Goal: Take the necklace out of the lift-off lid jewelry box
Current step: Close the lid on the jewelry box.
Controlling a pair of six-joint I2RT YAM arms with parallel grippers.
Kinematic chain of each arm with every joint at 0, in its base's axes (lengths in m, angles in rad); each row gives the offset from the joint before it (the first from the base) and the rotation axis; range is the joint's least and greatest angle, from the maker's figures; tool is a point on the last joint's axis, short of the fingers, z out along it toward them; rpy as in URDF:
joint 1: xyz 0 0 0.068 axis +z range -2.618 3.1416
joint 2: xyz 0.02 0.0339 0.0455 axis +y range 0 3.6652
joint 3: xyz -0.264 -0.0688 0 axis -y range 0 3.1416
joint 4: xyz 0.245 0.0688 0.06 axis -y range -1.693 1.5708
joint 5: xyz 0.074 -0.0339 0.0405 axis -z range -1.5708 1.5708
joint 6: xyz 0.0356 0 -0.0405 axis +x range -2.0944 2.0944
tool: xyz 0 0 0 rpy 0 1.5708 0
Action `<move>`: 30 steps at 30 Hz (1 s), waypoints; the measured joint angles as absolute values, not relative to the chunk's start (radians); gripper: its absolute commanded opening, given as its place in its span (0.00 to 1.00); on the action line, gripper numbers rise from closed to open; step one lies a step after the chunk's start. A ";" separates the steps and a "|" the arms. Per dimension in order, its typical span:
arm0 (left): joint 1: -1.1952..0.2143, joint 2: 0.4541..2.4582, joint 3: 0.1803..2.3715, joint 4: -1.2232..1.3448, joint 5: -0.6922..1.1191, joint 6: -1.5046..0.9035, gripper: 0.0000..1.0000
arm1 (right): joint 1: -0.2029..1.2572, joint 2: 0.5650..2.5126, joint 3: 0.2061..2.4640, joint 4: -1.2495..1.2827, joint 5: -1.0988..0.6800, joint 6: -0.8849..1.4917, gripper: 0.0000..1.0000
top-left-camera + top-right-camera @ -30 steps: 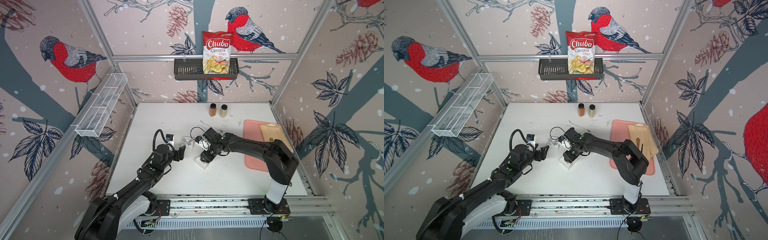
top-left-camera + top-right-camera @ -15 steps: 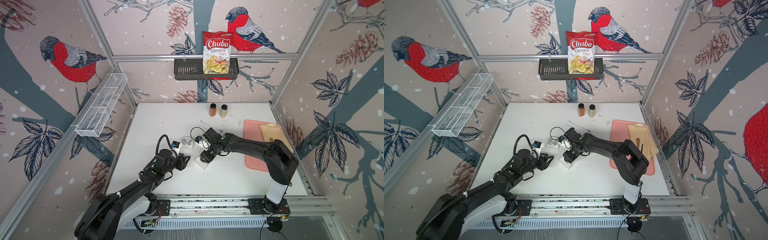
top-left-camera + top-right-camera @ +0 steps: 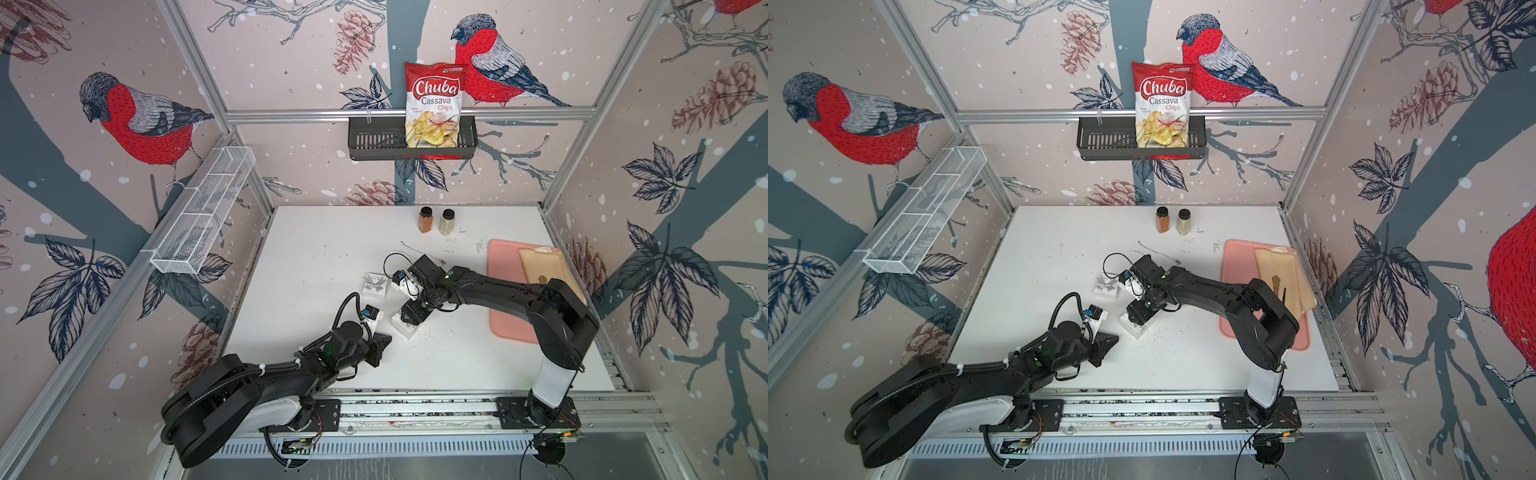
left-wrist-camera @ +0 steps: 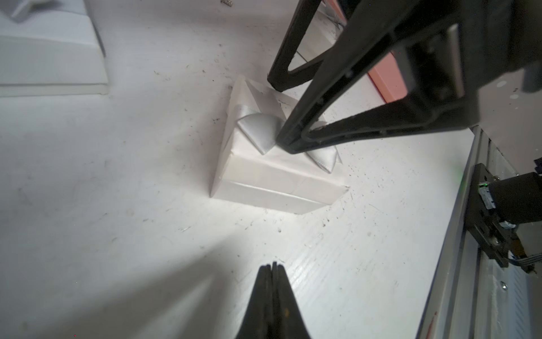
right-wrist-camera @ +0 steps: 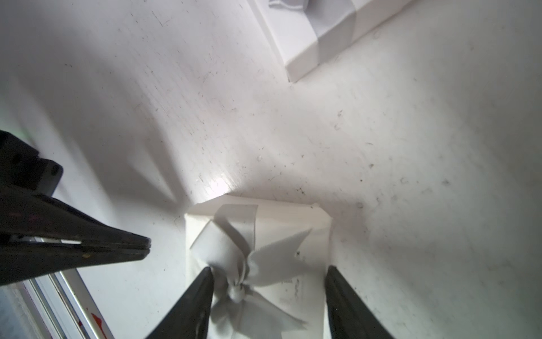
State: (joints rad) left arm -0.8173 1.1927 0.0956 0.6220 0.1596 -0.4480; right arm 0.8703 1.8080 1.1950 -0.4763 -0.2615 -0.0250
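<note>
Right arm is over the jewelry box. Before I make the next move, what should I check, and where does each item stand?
1. lid seated on the jewelry box: ok.
2. right gripper open above it: ok.
3. Right fingers astride the lid: not ok; one tip sits over the top beside the bow.
4. left gripper shut, empty, apart from the box: ok.
5. Necklace inside: cannot tell, lid closed.
6. Second white box out of the way: ok.

White ribboned jewelry box (image 4: pixel 272 179), closed, upright
</note>
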 measured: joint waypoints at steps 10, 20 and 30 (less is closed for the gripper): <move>-0.853 1.524 0.113 0.967 0.100 -0.499 0.00 | 0.868 1.802 1.178 -0.456 -0.272 -0.023 0.60; -0.867 1.560 0.117 1.110 0.099 -0.516 0.00 | 0.863 1.785 1.155 -0.441 -0.281 -0.005 0.61; -0.870 1.595 0.097 1.147 0.101 -0.516 0.00 | 0.860 1.783 1.150 -0.437 -0.287 -0.001 0.62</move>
